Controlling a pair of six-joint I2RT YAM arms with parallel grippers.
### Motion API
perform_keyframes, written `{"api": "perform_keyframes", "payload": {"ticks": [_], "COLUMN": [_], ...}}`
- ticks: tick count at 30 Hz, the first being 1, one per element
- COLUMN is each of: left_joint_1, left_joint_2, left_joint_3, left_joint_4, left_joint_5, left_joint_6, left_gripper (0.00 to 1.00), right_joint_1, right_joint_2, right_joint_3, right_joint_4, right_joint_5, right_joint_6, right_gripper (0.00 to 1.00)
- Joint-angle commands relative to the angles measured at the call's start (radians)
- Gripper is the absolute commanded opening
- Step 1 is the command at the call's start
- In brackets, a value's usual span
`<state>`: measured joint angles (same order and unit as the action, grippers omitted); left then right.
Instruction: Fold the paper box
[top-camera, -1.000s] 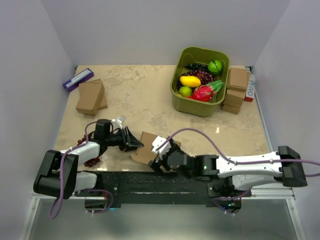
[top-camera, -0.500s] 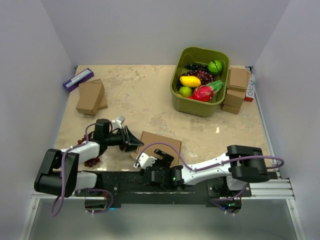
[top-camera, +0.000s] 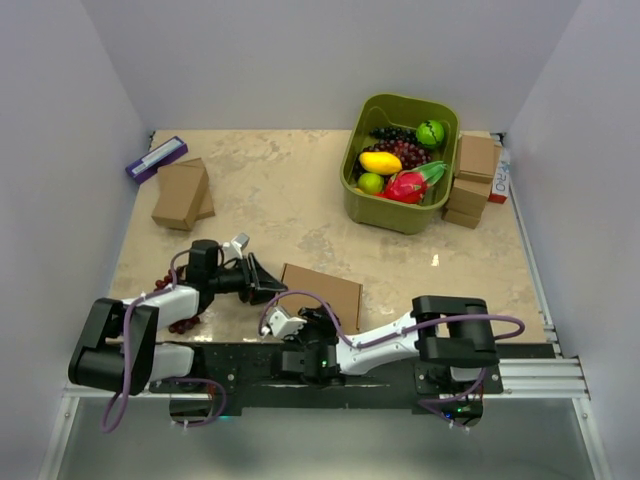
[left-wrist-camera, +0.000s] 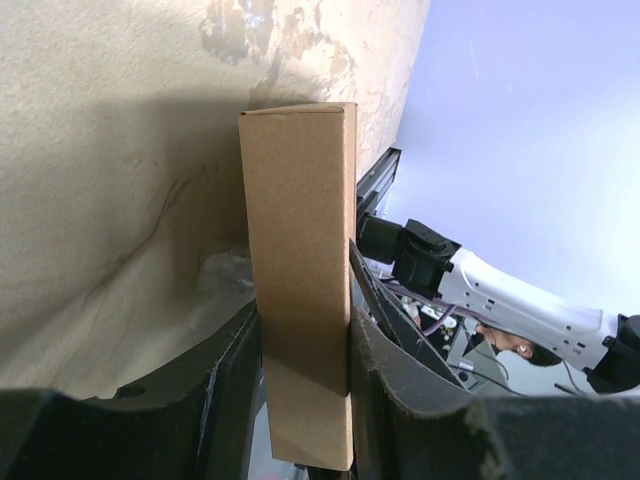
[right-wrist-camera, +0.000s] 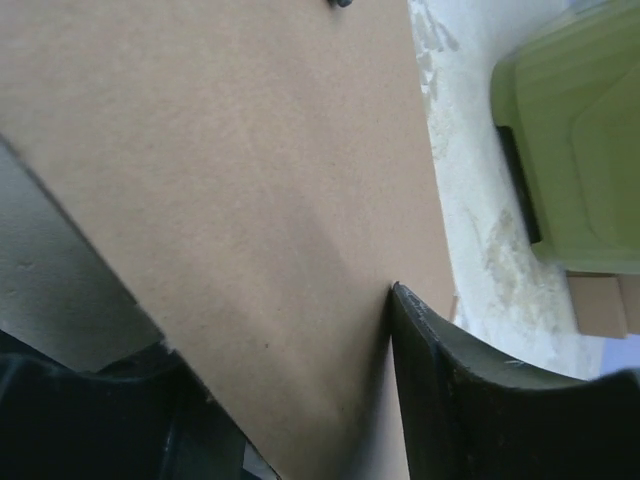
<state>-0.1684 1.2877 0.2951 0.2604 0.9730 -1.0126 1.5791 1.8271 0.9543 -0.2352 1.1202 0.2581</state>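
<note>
Left gripper (left-wrist-camera: 300, 335) clamps box (left-wrist-camera: 297, 230) edge; right gripper (right-wrist-camera: 290, 400) straddles box (grip unclear). If you close crooked, box may twist free.

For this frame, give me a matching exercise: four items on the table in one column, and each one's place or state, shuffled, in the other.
Items
1. paper box
2. green bin
3. purple packet
4. small brown boxes

Place or state
A. far left corner of the table
B. stacked just right of the bin
C. gripped at its left edge in the jaws of the left gripper
D. holds fruit

Pairs: 1-C, 2-D, 3-A, 4-B
</note>
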Motion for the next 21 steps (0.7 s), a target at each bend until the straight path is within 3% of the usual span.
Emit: {"api": "perform_keyframes", "payload": {"ticks": [1, 2, 3, 4, 6, 8, 10, 12, 15, 21], "left_joint_1": [0.023, 0.030, 0.049, 0.056, 0.075, 0.089, 0.104, 0.106, 0.102, 0.092], "left_joint_2": [-0.034, -0.037, -0.048, -0.059, -0.089, -0.116, -0.169, -0.249, -0.387, -0.504], "left_joint_3": [0.027, 0.038, 0.051, 0.082, 0.119, 0.137, 0.160, 0.167, 0.129, 0.018], "left_joint_4": [0.048, 0.021, 0.001, -0.025, -0.072, -0.113, -0.141, -0.142, -0.044, 0.243], "left_joint_5": [0.081, 0.073, 0.049, 0.027, -0.047, -0.107, -0.228, -0.375, -0.480, -0.399], "left_joint_6": [0.025, 0.046, 0.108, 0.143, 0.233, 0.285, 0.359, 0.414, 0.465, 0.450], "left_gripper": [0.14, 0.26, 0.48, 0.60, 0.80, 0.87, 0.90, 0.91, 0.88, 0.82], "right_joint_1": [-0.002, -0.005, -0.008, -0.011, -0.033, -0.072, -0.111, -0.191, -0.336, -0.542], "right_joint_2": [-0.014, -0.022, -0.031, -0.055, -0.086, -0.138, -0.176, -0.248, -0.331, -0.345], "right_joint_3": [0.029, 0.029, 0.032, 0.035, 0.044, 0.061, 0.069, 0.070, 0.081, 0.191], "right_joint_4": [0.007, 0.010, -0.007, -0.021, -0.070, -0.111, -0.173, -0.199, -0.225, -0.341], "right_joint_5": [0.024, -0.012, -0.032, -0.051, -0.132, -0.236, -0.316, -0.492, -0.766, -1.051], "right_joint_6": [-0.019, -0.043, -0.051, -0.052, -0.062, -0.079, -0.109, -0.147, -0.233, -0.362], "right_gripper": [0.42, 0.38, 0.36, 0.35, 0.33, 0.33, 0.32, 0.32, 0.32, 0.31]}}
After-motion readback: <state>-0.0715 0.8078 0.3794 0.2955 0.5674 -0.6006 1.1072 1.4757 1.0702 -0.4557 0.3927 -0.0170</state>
